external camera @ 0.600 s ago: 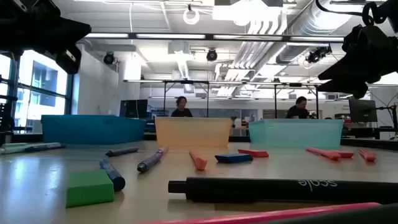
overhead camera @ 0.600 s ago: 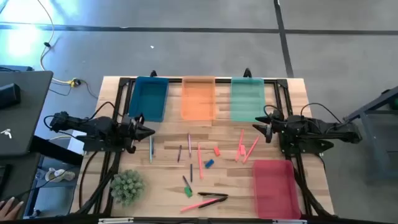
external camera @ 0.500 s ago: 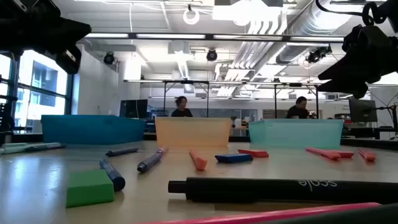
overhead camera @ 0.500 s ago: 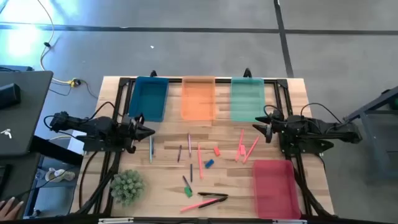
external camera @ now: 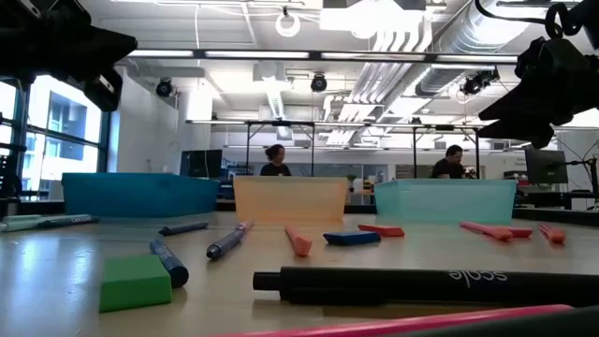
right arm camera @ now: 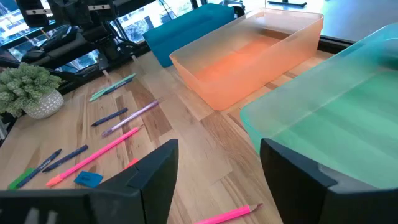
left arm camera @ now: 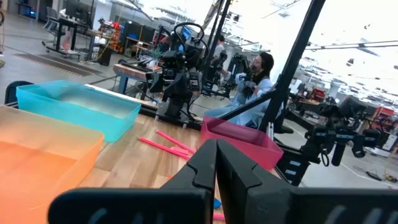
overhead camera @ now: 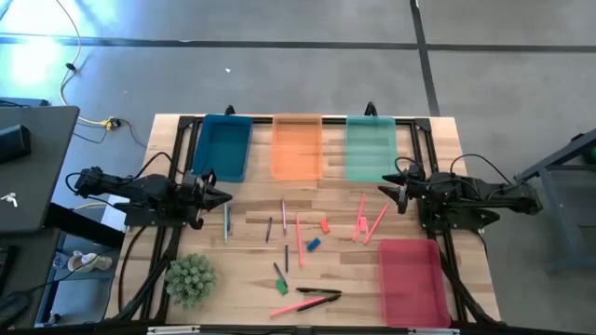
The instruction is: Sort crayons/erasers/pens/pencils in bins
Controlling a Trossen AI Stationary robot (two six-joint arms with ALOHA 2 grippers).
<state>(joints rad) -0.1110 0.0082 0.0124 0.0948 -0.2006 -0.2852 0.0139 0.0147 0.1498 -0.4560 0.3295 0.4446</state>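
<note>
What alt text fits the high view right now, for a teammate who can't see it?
Seen from above, pens, pencils and four erasers lie scattered mid-table, none sorted yet. Blue, orange and green bins line the far edge; a red-pink one sits near the right. The left gripper, shut, and the right gripper, open, hover at the sides.

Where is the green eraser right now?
In the high view the green eraser lies on the table's near-middle, right of the potted plant and just left of the black pens; no gripper is near it.
</note>
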